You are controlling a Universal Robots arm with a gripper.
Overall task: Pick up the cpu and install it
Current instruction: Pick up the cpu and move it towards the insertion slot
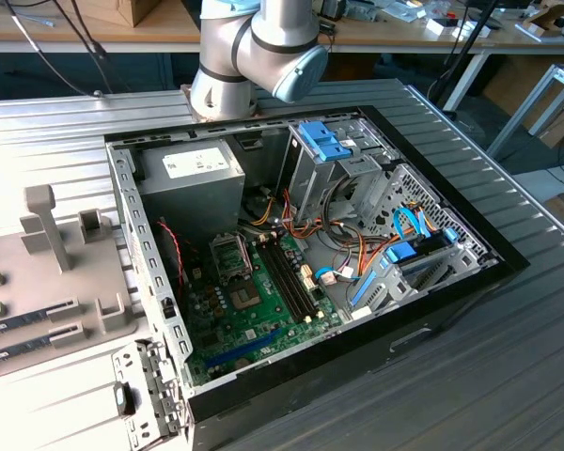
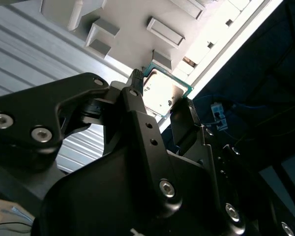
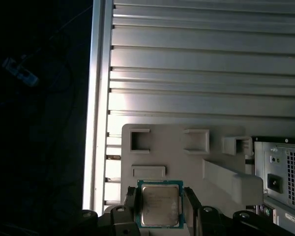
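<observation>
Where the room shows behind the work, a wooden bench (image 1: 122, 33) runs along the back with cables and small boxes on it. The work surface is a ribbed metal table (image 1: 508, 357), pale and glaring in the first wrist view, with dark floor past its edge. On it, toward the exterior view's left, lies a grey fixture plate (image 1: 38, 272) with raised blocks and shallow pockets; two long narrow strips (image 1: 23, 329) lie in its slots.

Just beside the plate stands an open computer case (image 1: 432, 310), lying on its side. Inside are a grey power-supply box (image 1: 193, 178) at the back, a green motherboard (image 1: 244, 319) with a square metal socket frame (image 1: 230, 256) and long memory slots (image 1: 291, 277), a blue-topped drive cage (image 1: 324, 141), and orange and blue cables. The robot arm (image 1: 254, 47) rises behind the case.

In both wrist views the gripper (image 3: 160, 204) pinches the cpu (image 3: 160, 207) by two opposite edges, black fingers (image 3: 130, 201) pressed against its green rim, silver top showing. The cpu is over the fixture plate, near one edge; it hangs clear of the plate.
</observation>
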